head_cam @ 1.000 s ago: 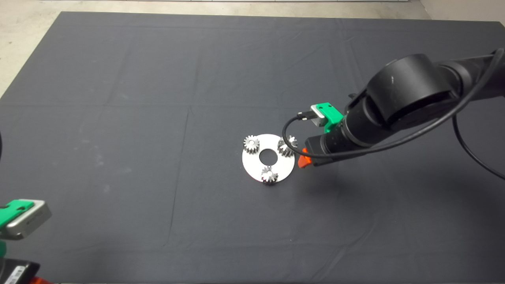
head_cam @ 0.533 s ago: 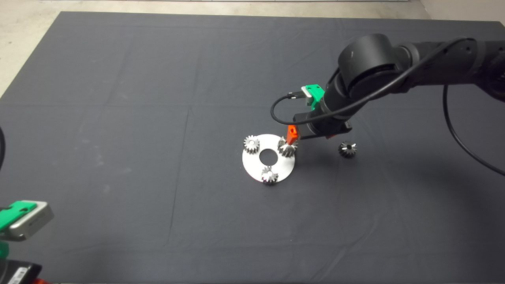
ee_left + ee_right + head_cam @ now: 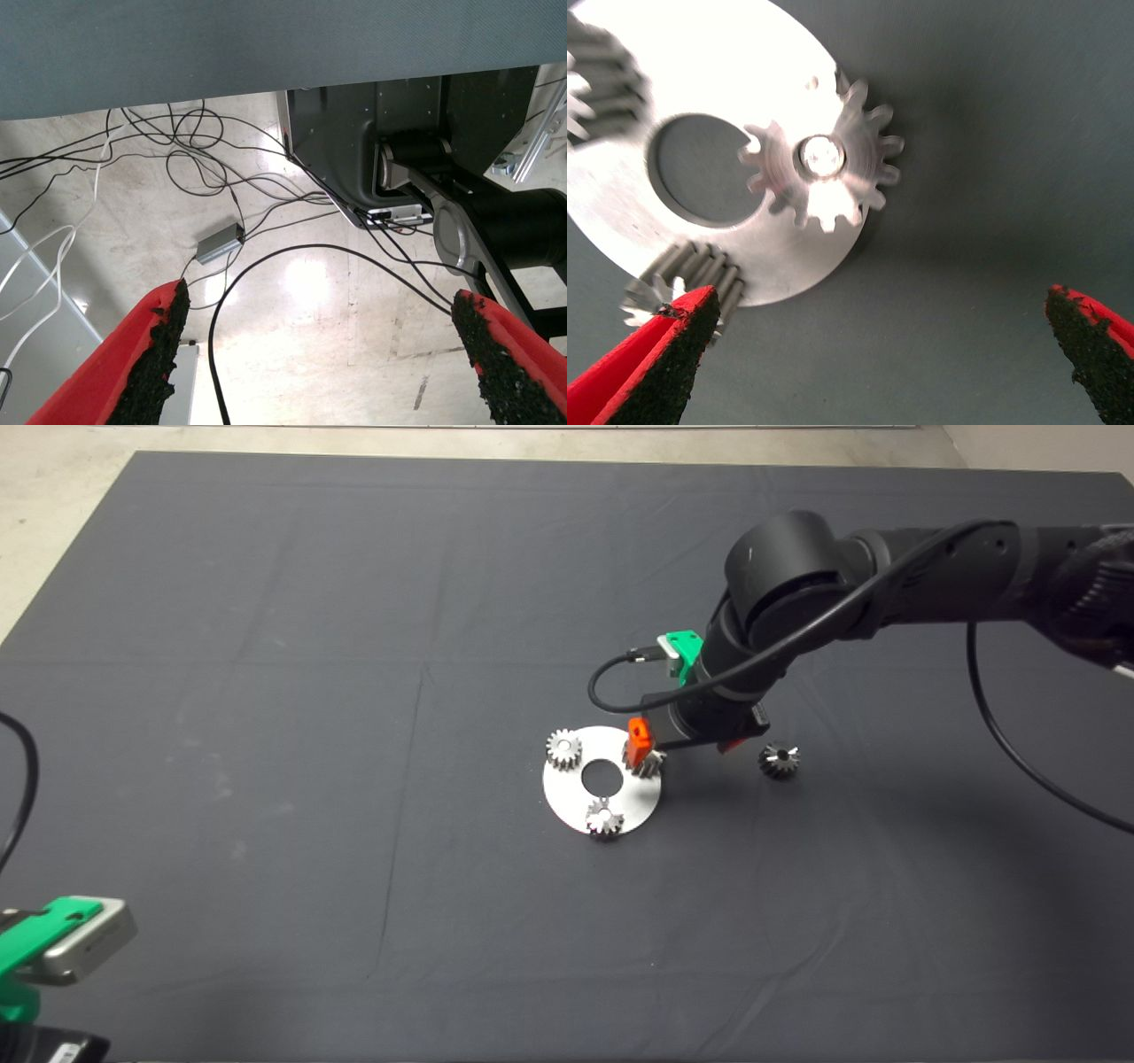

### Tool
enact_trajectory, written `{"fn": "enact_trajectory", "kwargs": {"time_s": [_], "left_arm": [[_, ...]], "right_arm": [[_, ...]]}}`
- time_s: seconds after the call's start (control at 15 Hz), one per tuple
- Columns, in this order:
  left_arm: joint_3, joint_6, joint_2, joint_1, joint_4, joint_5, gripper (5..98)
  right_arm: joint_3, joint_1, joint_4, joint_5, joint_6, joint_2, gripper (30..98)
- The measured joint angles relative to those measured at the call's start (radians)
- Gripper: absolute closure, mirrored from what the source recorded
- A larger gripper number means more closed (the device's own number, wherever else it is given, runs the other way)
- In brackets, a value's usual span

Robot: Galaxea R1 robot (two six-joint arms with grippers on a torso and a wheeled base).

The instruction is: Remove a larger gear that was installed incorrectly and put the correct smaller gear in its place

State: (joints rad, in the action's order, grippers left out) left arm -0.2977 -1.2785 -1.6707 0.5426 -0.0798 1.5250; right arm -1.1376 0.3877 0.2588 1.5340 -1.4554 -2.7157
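The larger gear (image 3: 647,762) sits on a pin at the right side of a silver disc plate (image 3: 580,802). It shows with coarse teeth in the right wrist view (image 3: 824,168). My right gripper (image 3: 680,755) hovers over it, open and empty (image 3: 879,305), with the gear between and beyond its red fingers (image 3: 664,354). The smaller gear (image 3: 779,760), dark, lies on the mat right of the plate, apart from the gripper. My left gripper (image 3: 319,328) is open and parked at the lower left.
Two brighter small gears (image 3: 563,748) (image 3: 605,817) stand on the plate around its centre hole (image 3: 601,777). The right arm and its cable (image 3: 611,691) reach in from the right. The left wrist view shows floor, cables and the robot's base.
The right arm swung up and to the left, uncovering the smaller gear on the mat. Its gripper moved from the plate's right edge to over the larger gear.
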Motion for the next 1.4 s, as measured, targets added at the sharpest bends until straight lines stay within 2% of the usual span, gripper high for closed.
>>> {"fn": "enact_trajectory", "kwargs": {"time_s": [0.27,0.53,0.8,0.87,1.0,1.2,1.27,1.33,1.4], "left_arm": [[0.000,-0.025,-0.028,-0.005,0.003,0.000,29.3],[0.000,-0.033,-0.030,-0.005,0.010,0.000,29.3],[0.000,-0.058,-0.011,-0.005,0.052,-0.001,29.3],[0.000,-0.075,0.007,-0.005,0.078,-0.001,25.7],[0.000,-0.098,0.070,-0.007,0.134,-0.002,24.2],[0.000,-0.103,0.224,-0.007,0.163,-0.003,24.2],[0.000,-0.080,0.271,-0.007,0.166,-0.003,24.2],[0.000,-0.037,0.297,-0.007,0.166,-0.005,24.2],[0.000,0.025,0.303,-0.007,0.167,-0.015,24.2]], "right_arm": [[-0.065,-0.030,-0.003,-0.001,0.012,-0.037,30.9],[-0.104,-0.046,0.007,-0.002,0.018,-0.087,30.9],[-0.109,-0.047,0.023,-0.003,0.019,-0.118,30.9],[-0.109,-0.047,0.030,-0.004,0.019,-0.119,30.9],[-0.109,-0.047,0.041,-0.003,0.023,-0.119,30.9],[-0.109,-0.047,0.049,-0.003,0.038,-0.110,30.9],[-0.108,-0.047,0.051,-0.003,0.042,-0.102,30.9],[-0.107,-0.047,0.054,-0.003,0.043,-0.092,30.9],[-0.106,-0.047,0.059,-0.003,0.046,-0.084,30.9]]}}
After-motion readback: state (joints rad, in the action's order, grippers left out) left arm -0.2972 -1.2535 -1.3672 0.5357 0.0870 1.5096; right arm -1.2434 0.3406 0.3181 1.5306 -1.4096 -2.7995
